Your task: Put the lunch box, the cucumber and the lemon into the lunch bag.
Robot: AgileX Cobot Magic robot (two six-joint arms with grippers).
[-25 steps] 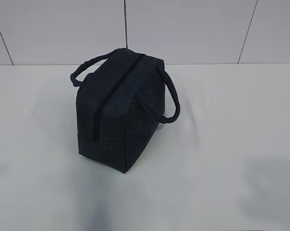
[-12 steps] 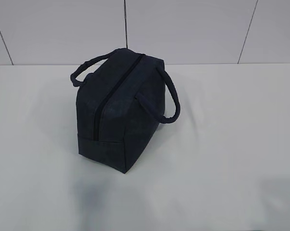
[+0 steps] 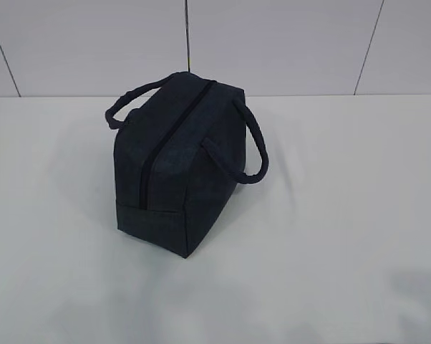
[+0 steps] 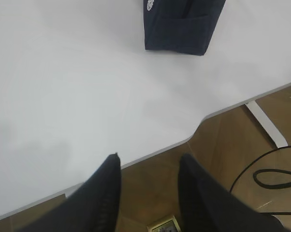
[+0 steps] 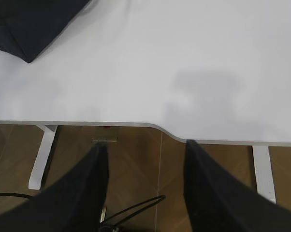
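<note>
One white table [image 3: 344, 215] carried a single lunch bag [image 3: 176, 168], dark navy and boxy, which stood left of centre in the exterior view with its top zipper [image 3: 169, 132] closed along the ridge and its two loop handles [image 3: 248, 147] hanging one to each side. No lunch box, cucumber or lemon showed in any view. Two grippers were visible, each only in its own wrist view: the left gripper [image 4: 148, 166] hung past the table's near edge over the brown floor [image 4: 223, 140] with its jaws apart and nothing between them, and the right gripper [image 5: 145, 152] did likewise, jaws apart and bare. Compared with a second earlier, the bag had not shifted (only the soft grey shadows on the table near the bottom edge had thinned). A small white round logo [image 4: 150, 4] sat on the bag's long left side in the left wrist view, too blurred to read.
</note>
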